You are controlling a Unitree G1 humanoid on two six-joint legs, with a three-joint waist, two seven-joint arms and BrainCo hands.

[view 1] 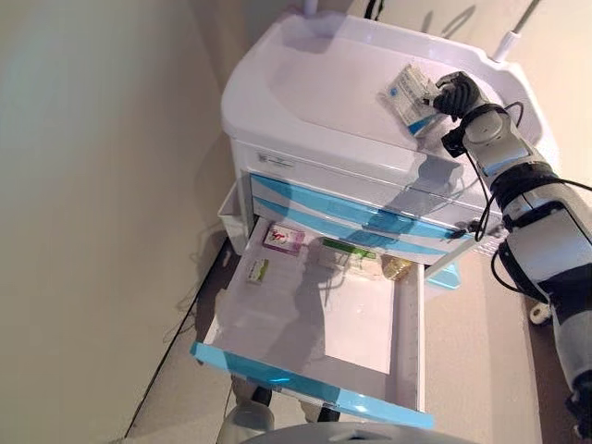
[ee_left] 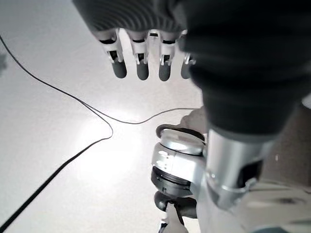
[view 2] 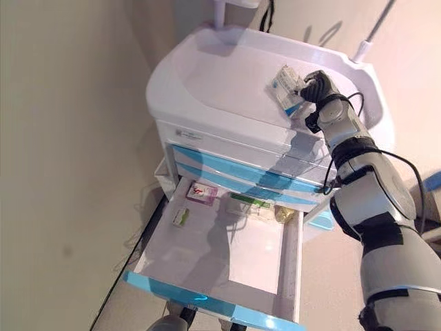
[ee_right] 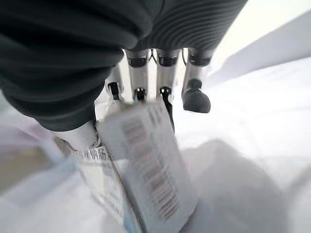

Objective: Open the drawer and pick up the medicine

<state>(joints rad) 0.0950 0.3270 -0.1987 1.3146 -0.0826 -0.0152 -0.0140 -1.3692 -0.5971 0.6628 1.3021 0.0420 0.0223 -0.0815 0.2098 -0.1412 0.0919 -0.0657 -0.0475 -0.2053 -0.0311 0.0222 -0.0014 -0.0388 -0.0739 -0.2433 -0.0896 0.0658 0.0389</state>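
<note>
My right hand [view 1: 456, 94] is shut on a white and blue medicine box [view 1: 410, 95] and holds it over the white top [view 1: 324, 88] of the medical cart, near its middle. In the right wrist view the box [ee_right: 150, 165] sits between my thumb and curled fingers [ee_right: 194, 94], just above the cart top. The bottom drawer [view 1: 305, 379], with a blue front, is pulled far out. My left hand [ee_left: 141, 63] shows only in its own wrist view, fingers straight, empty, over the floor.
In the open drawer lie a pink box [view 1: 283, 239], a small green box [view 1: 257, 270], a green pack [view 1: 347, 248] and a yellowish packet [view 1: 396, 268] along the back. Two shut blue-striped drawers [view 1: 342, 208] sit above. A beige wall stands to the left.
</note>
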